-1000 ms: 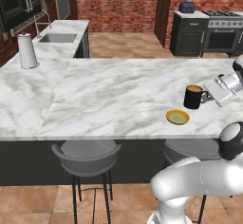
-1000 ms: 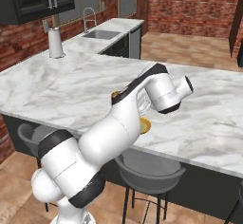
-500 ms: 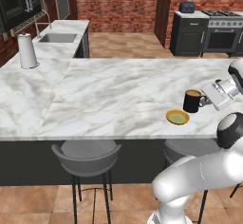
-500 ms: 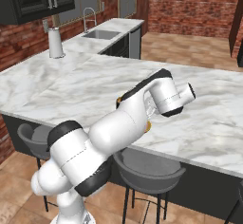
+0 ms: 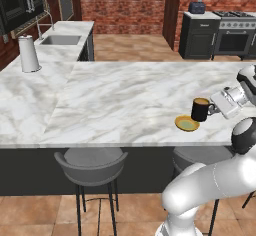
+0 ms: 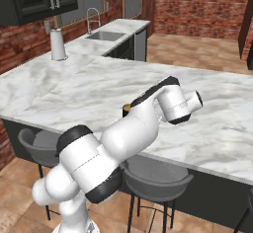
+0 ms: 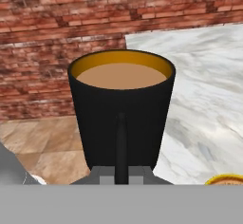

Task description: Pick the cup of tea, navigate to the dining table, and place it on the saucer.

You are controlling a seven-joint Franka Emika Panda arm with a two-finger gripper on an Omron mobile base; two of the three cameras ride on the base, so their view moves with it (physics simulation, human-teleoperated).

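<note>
Over the table, seen from the left base view, the gripper holds the cup by its handle, jaws pinched tight on it. The cup stands upright, tea showing at its rim, just above the table's near edge. The saucer lies on the marble just beside the cup, toward the near edge and slightly left of it; whether the cup's base touches the saucer cannot be told. Far across the table, on its left wing, a white-grey cylinder stands near a sink. Two stools sit tucked under the table's near edge. From the right base view, the arm reaches over the table and covers most of the cup and saucer; a dark sliver of the cup with a bit of yellow beside it peeks out at the arm's left side, near the table's front edge. The cylinder stands on the table's far left wing, the sink beyond it. From the hand view, the cup sits close in front, handle facing the camera and clamped at its foot, brown tea level near the rim. The saucer's yellow rim shows low at the right, on the table beside the cup.
</note>
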